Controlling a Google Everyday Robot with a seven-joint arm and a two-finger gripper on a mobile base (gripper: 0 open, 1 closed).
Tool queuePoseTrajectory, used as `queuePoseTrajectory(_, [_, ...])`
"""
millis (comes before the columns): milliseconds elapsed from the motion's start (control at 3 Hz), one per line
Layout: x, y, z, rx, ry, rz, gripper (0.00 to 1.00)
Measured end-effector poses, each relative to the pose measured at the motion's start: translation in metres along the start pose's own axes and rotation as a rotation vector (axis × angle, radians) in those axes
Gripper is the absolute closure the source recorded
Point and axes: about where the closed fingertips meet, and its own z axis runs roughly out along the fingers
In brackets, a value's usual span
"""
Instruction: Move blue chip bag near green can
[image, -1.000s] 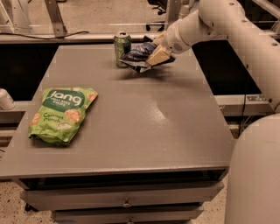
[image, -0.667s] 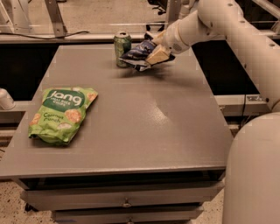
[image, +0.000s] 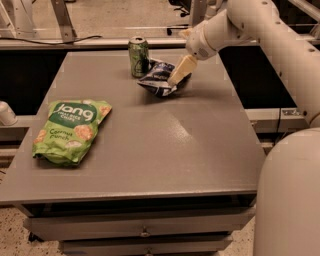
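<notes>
Camera view: the crinkly, glossy navy blue chip bag (image: 157, 80) lies crumpled on the table, just beside the green can (image: 138, 56) at its 4 o'clock. The can is a small upright aluminium cylinder with a silver top. A puffy bright green Jang bag (image: 70, 131) lies flat at the table's 9 o'clock. The tabletop (image: 165, 150) is smooth matte grey, with drawers (image: 145, 232) underneath. The cream gripper (image: 179, 72) touches the chip bag's 3 o'clock edge; it's open and has let go.

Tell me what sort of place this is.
Probably a robot test lab: a grey drawer table, metal frames on bare floor, and the pincer at the blue bag beside the can.
</notes>
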Motion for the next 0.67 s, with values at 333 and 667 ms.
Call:
queuePoseTrajectory(333, [-0.008,0.002,-0.017,0.003,-0.010,-0.017,0.00])
queuePoseTrajectory(667, [-0.013,0.006,-0.047,0.016,-0.046,0.005,0.00])
